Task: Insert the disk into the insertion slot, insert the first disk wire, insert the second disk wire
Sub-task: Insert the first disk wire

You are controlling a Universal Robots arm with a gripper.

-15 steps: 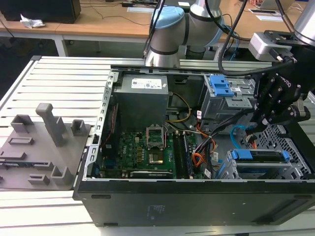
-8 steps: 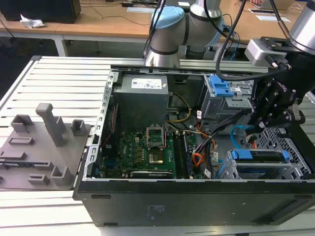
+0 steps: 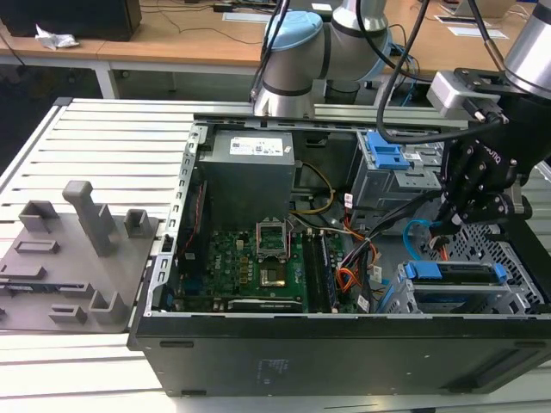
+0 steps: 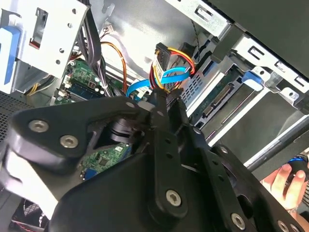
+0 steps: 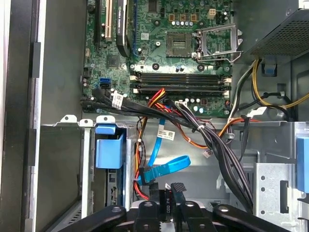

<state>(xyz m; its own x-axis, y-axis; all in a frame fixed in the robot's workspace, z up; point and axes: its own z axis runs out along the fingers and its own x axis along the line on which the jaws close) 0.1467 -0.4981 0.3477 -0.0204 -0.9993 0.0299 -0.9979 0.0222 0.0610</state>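
1. Your end effector point(image 5: 166, 209) is at the small black plug of the first disk wire point(image 5: 170, 192). The jaws are part open, with the plug at their tips in both wrist views.
2. In the second wrist view, orange, red and black strands fan out of that plug just past the fingertips point(image 4: 161, 99). The plug sits apart from the disk's connector edge.
3. The disk point(image 3: 452, 274) lies inside the insertion slot point(image 3: 516, 301), in the case corner at the exterior view's right, with its blue caddy showing.
4. The second disk wire point(image 5: 166, 166) loops just beside the plug. In the second wrist view it crosses the strands. You cannot tell whether its end is seated.
5. Your end effector hangs between the slot and the taller cage with blue latches point(image 3: 385, 155).
6. The open computer case point(image 3: 344, 361) rests on the slatted table point(image 3: 103, 129), with the motherboard point(image 3: 245, 258) exposed.
7. A person's hand point(image 4: 285, 181) is near the case edge.
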